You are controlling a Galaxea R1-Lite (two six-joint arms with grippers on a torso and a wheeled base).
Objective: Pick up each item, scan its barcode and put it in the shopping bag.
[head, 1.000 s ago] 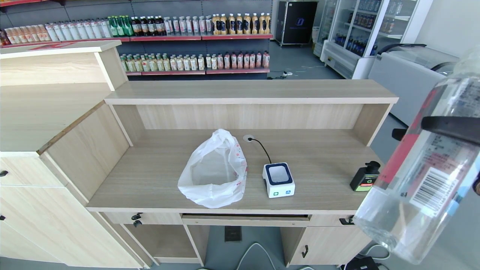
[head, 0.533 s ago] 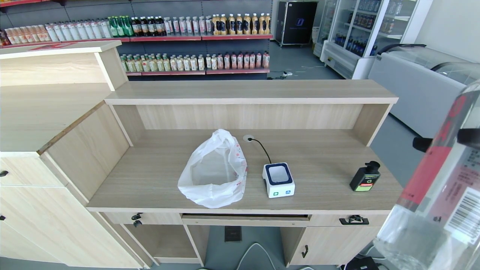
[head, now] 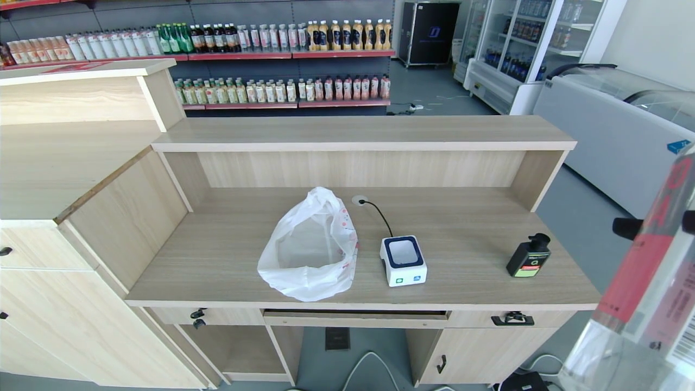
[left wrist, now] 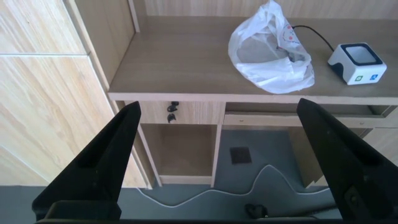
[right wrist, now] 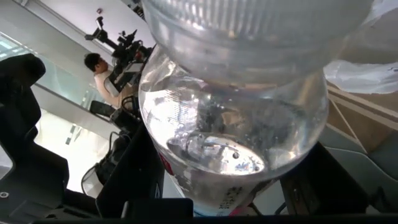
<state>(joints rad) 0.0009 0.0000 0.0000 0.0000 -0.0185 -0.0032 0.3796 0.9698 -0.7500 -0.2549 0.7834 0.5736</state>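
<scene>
Well off the right end of the counter, the right gripper is clenched across a tilted clear water bottle. To its left stand a black pump bottle, then the scanner and the shopping bag. The left gripper is spread wide, with the bag ahead of it.

Your left gripper has two matte black fingers: broad, flat-sided wedges that taper to blunt, squared tips, with plain smooth faces. Your right gripper is black as well. From the head camera its finger ends look like slim, rounded bars, dark and unmarked.
</scene>
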